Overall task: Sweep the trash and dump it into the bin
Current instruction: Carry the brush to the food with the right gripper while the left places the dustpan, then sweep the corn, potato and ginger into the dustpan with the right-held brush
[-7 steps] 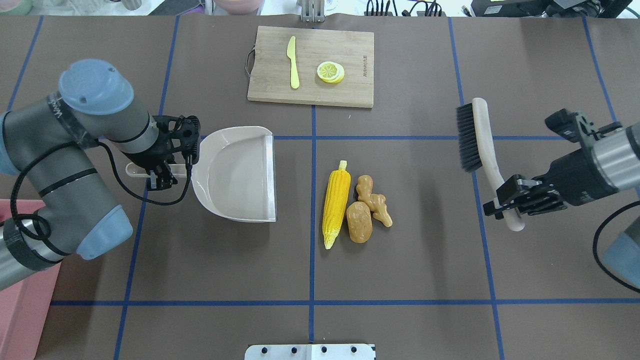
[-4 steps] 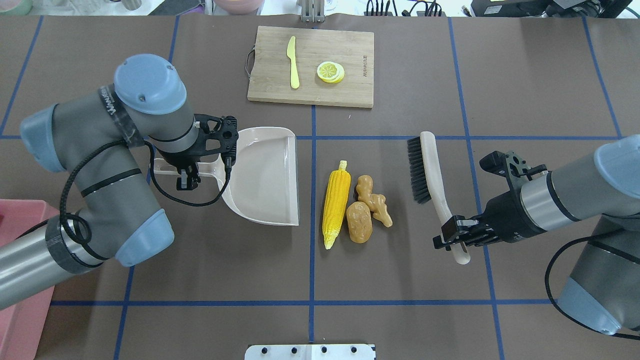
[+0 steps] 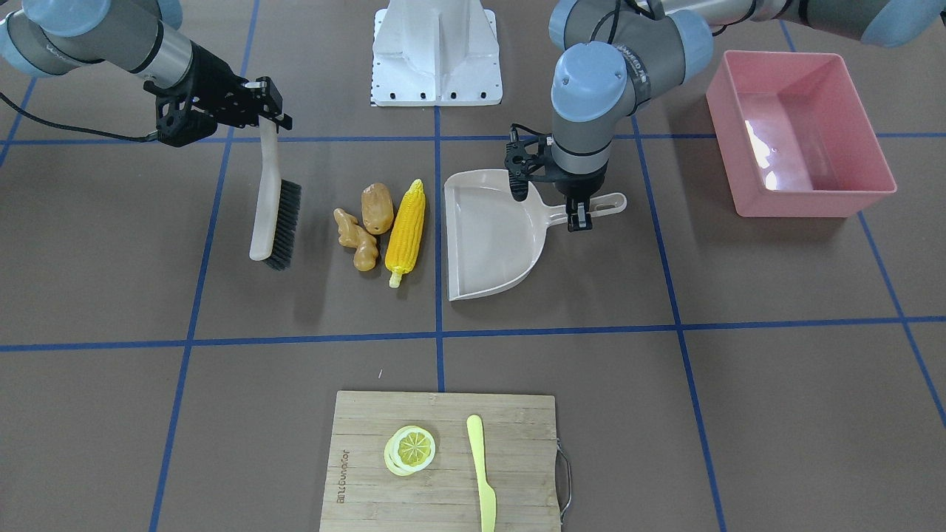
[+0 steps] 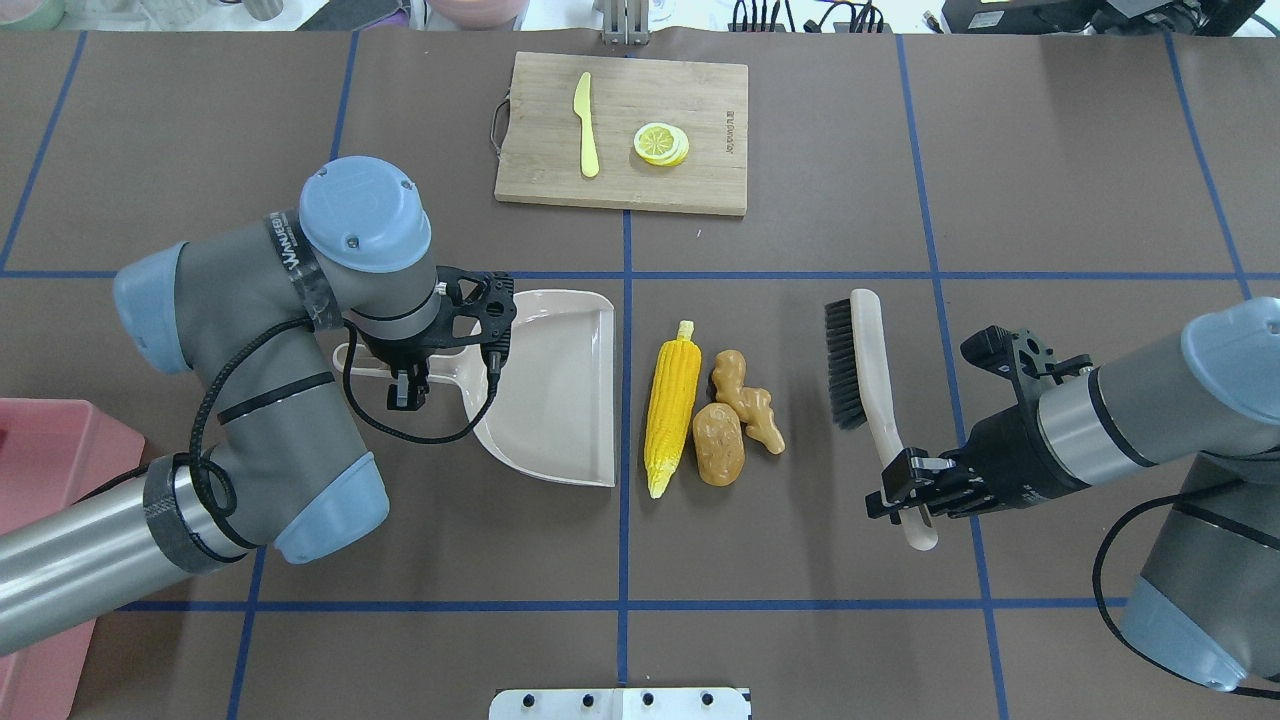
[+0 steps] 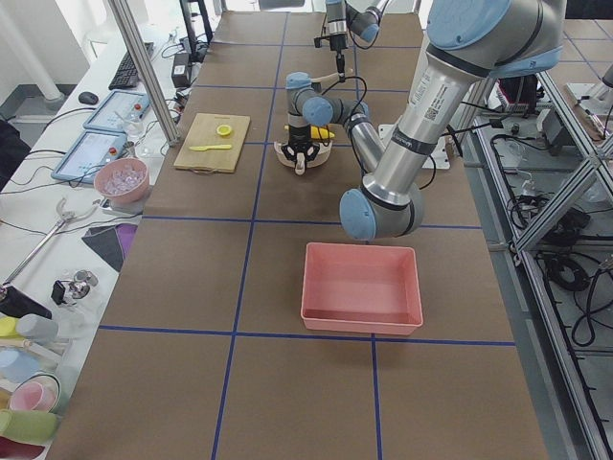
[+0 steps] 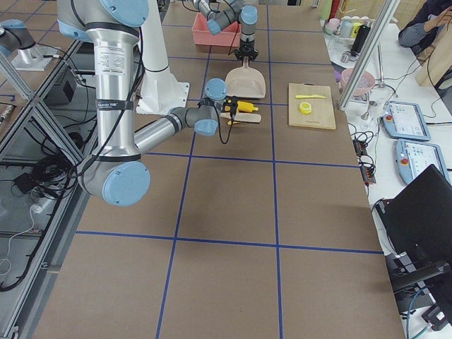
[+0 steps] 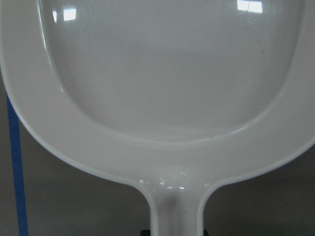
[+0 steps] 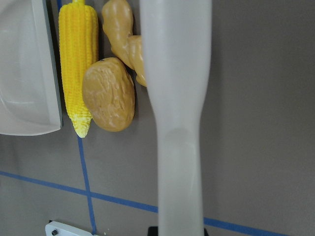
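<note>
left tool [image 4: 402, 386] grips dustpan [image 4: 555, 400], mouth facing trash [image 4: 673, 400] | right tool [image 4: 906, 492] grips brush [image 4: 866, 365] beyond trash, bristles inward, ready to sweep

Little here can be read. A dark band [image 4: 288, 252] wrapped around the left arm [image 4: 250, 330] carries white capital letters that seem to begin "WAN"; the rest is too small to make out. The wooden cutting board [image 4: 620, 185] has a short brand mark [image 4: 729, 133] burned in near one short edge, its letters too small to read.
</note>
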Robot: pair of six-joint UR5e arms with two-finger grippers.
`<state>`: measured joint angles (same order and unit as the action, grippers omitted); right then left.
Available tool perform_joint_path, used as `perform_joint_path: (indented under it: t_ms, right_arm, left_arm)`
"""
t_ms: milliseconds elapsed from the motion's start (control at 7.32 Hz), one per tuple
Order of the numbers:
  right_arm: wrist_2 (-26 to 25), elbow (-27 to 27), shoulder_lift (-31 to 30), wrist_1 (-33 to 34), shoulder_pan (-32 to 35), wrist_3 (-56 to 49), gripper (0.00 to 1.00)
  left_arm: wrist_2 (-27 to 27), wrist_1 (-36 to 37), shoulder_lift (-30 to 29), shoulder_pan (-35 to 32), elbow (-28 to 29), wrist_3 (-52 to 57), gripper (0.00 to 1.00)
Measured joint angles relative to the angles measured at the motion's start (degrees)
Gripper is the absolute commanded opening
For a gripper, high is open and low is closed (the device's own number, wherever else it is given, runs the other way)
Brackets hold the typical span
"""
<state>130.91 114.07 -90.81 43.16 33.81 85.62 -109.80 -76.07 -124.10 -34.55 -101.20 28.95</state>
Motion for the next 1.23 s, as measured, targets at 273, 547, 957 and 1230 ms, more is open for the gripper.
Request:
perform_joint_path:
  t_ms: [273,547,957,1230]
  right_arm:
    - [-0.58,-2.21,-0.82,-5.61,-2.17,4.59,0.00]
    - [-3.91,-2.93,-0.82,-8.01,-5.65,8.18,0.00]
    - [-12.92,-2.69,-0.51,-8.72,-12.56,11.41,0.00]
    - [-16.92,-2.63,-0.30,-8.78,-16.09,12.22,0.00]
  left_arm:
    - [-0.03,-0.32,-0.30,1.16,0.65,-0.22,0.00]
    - [-0.11,-0.90,-1.42,1.54,2.01,-0.41,0.00]
    - [-0.17,-2.32,-2.05,1.58,3.22,-0.54,0.00]
    - [-0.21,-2.90,-1.79,1.62,3.20,-0.63,0.00]
